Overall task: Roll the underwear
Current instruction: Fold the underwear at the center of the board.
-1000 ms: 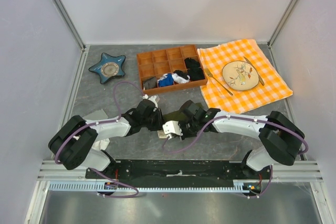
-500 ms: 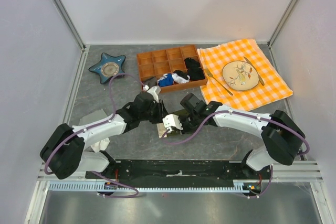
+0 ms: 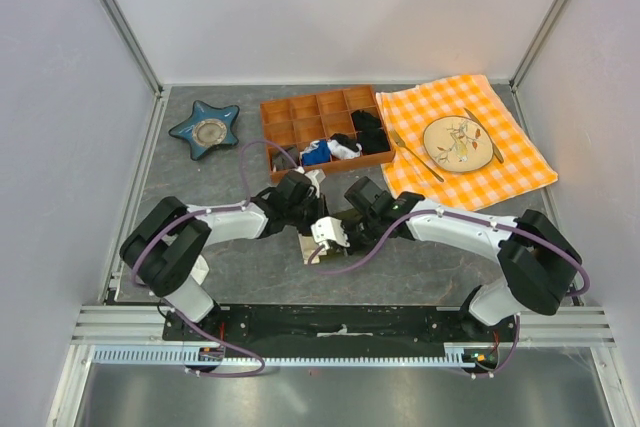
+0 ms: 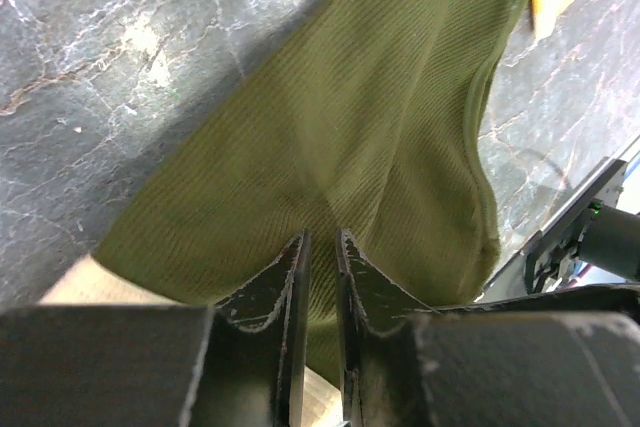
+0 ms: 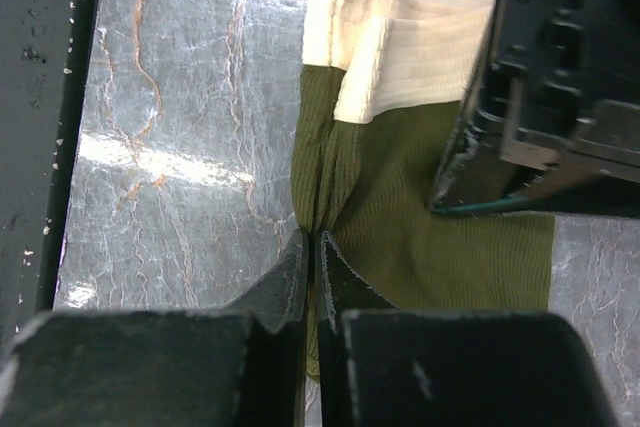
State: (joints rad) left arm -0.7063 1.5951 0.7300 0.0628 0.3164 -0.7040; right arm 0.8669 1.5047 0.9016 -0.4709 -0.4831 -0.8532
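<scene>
The underwear (image 3: 338,215) lies mid-table between my two grippers, largely covered by them in the top view. In the left wrist view it is dark olive ribbed cloth (image 4: 350,117) on the grey marbled table. My left gripper (image 4: 322,237) has its jaws a narrow slit apart with nothing between them. In the right wrist view the cream waistband (image 5: 410,47) lies at the far end, folded over. My right gripper (image 5: 313,237) is shut on a pinched ridge at the olive cloth's left edge. The left gripper's body (image 5: 560,77) sits over the cloth's right side.
A wooden compartment tray (image 3: 325,132) with small black, blue and white garments stands just beyond the grippers. A blue star-shaped dish (image 3: 205,129) is at the back left. An orange checked cloth (image 3: 510,162) with a plate (image 3: 456,142) and cutlery lies at the right.
My left gripper has moved right and away from the arm bases, closer to the right gripper over the underwear. The right gripper shifted slightly toward the tray, then held still.
</scene>
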